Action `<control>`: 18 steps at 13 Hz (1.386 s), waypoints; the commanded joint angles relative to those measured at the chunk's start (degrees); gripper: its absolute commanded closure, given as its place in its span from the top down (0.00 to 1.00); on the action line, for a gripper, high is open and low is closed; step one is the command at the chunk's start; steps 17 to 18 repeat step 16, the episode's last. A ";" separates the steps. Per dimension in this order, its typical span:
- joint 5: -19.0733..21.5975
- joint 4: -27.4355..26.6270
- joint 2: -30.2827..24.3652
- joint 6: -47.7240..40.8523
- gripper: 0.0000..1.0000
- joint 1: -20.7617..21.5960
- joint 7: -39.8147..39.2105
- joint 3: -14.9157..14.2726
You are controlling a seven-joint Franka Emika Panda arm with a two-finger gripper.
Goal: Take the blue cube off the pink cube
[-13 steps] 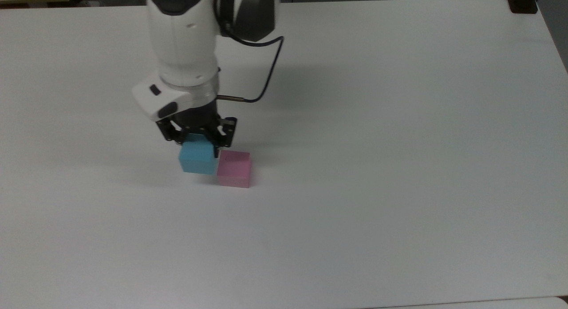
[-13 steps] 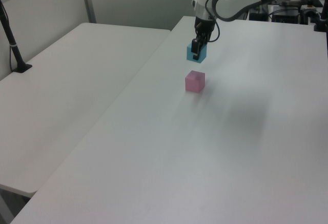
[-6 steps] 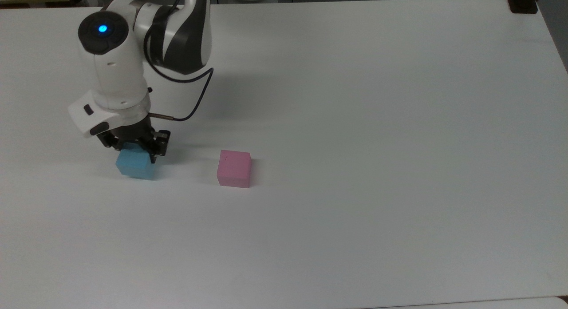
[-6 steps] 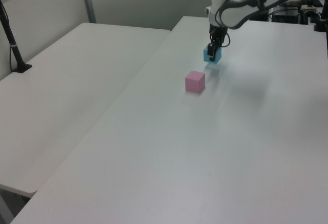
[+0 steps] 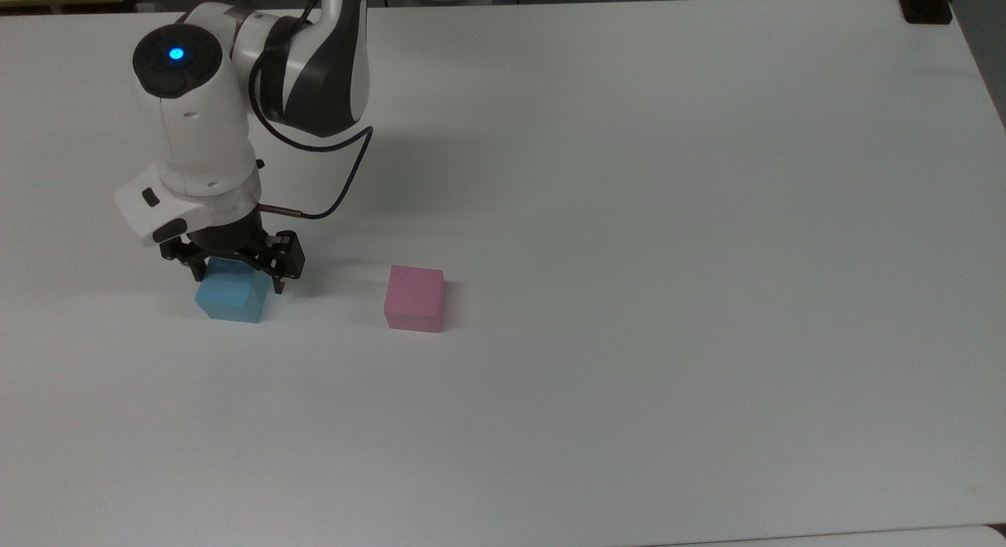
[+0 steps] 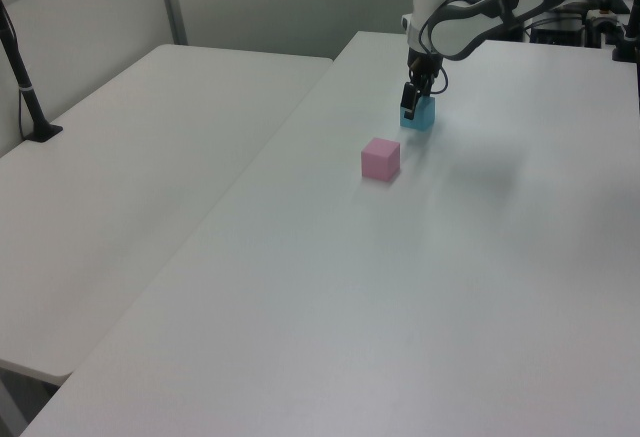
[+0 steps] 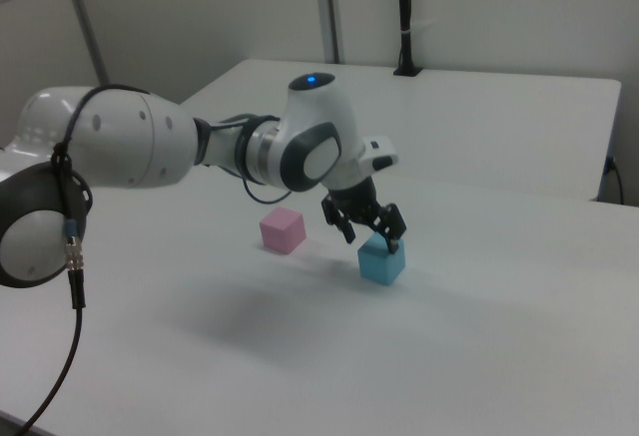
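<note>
Top view: high above the desk (image 5: 629,217), looking steeply down across almost its whole surface. Left view: raised at one end, facing along its length toward the arm — farther off, a second desk (image 6: 130,177) alongside. Right view: lower and nearest, facing back from the arm's side. Shared by all three — blue cube (image 5: 230,299), pink cube (image 5: 415,298), claw (image 5: 236,273).

white table (image 5: 707,295) | second table (image 6: 130,157) beside it (black post (image 6: 25,87) at its edge)
</note>
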 commanded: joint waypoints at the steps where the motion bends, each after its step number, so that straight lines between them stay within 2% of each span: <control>1: -0.69 -1.67 -8.32 -7.27 1.00 2.92 0.29 -0.16; 2: -0.69 -1.67 -10.52 -10.88 1.00 4.15 0.98 -0.16; 5: -0.60 -1.67 -16.15 -21.08 1.00 9.76 11.58 -0.16; 8: -0.51 -1.67 -20.11 -28.30 1.00 13.56 13.56 -0.25; 11: 0.28 -1.76 -23.98 -35.50 1.00 18.13 14.79 -1.83; 18: 0.54 -1.59 -24.61 -37.37 1.00 17.61 14.70 -1.22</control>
